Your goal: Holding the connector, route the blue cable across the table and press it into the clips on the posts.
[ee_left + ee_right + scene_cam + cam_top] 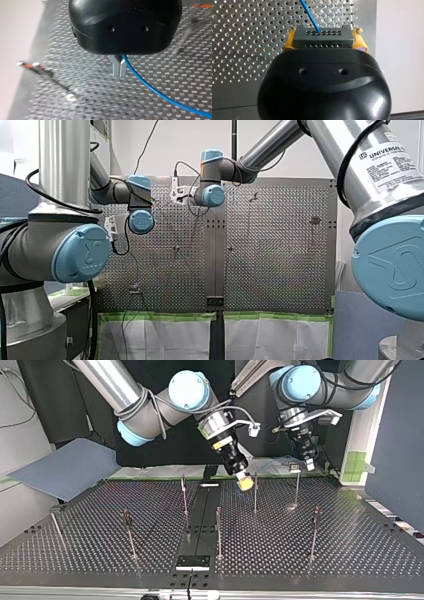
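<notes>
Although little of the grippers can be read in the front view, my left arm [140, 221] and my right arm [213, 195] are seen raised above the perforated table [280, 270]. The cable cannot be made out there.

In the top view, the right gripper [243, 481] is found over the table's edge on the arms' side, just beside the nearest post [255, 492]. The left gripper [309, 464] is seen near a second post [297, 487]. Nothing is seen lying in the clips [316, 511], so the routing is judged to be at its start.

In the left wrist view, the metal fingers [116, 67] are seen set together. The blue cable [160, 93] appears to be pinched between them and is led away from there over the table.

In the right wrist view, the connector [322, 40] is seen clamped between the yellow pads [288, 41], the jaws closed onto its sides. The cable is seen leaving its top face.

For the step to be done well, the connector should be gripped firmly and level, and the cable drawn taut but not strained between the two grippers. The span is best lined up above a clip's slot before it is lowered. It should then be pressed straight down, so that the post is not bent aside.
</notes>
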`<state>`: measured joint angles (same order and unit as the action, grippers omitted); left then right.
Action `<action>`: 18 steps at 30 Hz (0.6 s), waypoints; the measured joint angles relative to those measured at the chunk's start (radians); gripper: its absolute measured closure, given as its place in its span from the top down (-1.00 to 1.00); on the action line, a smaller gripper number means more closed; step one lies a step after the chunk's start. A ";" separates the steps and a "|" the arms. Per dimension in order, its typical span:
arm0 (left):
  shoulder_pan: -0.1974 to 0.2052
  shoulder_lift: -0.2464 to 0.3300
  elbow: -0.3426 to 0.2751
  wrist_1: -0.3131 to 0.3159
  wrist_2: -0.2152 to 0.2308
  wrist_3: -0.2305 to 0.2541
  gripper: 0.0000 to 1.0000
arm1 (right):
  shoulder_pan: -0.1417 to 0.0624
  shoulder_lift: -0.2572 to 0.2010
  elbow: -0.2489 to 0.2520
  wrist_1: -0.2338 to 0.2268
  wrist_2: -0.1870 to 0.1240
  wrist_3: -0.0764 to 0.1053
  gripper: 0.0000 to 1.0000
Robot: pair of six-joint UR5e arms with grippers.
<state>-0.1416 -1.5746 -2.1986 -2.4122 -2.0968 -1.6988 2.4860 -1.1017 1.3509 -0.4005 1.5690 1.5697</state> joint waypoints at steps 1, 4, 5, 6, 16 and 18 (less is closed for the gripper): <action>0.008 0.008 0.006 -0.005 0.008 -0.008 -1.00 | 0.001 0.000 -0.006 0.004 0.002 0.000 -1.00; 0.029 0.038 0.021 -0.013 0.038 -0.038 -1.00 | 0.002 0.001 -0.023 0.014 0.010 0.003 -1.00; 0.033 0.047 0.023 -0.014 0.047 -0.047 -1.00 | 0.000 0.001 -0.029 0.017 0.013 0.004 -1.00; 0.038 0.058 0.025 -0.014 0.058 -0.058 -1.00 | -0.001 0.002 -0.033 0.019 0.016 0.005 -1.00; 0.063 0.102 0.050 -0.013 0.150 -0.150 -1.00 | -0.007 0.005 -0.064 0.024 0.026 0.007 -1.00; 0.063 0.101 0.051 -0.017 0.169 -0.169 -1.00 | -0.004 0.007 -0.070 0.024 0.026 0.008 -1.00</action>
<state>-0.0782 -1.4734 -2.1478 -2.4287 -1.9278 -1.8676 2.4821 -1.0951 1.2808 -0.3761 1.5951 1.5772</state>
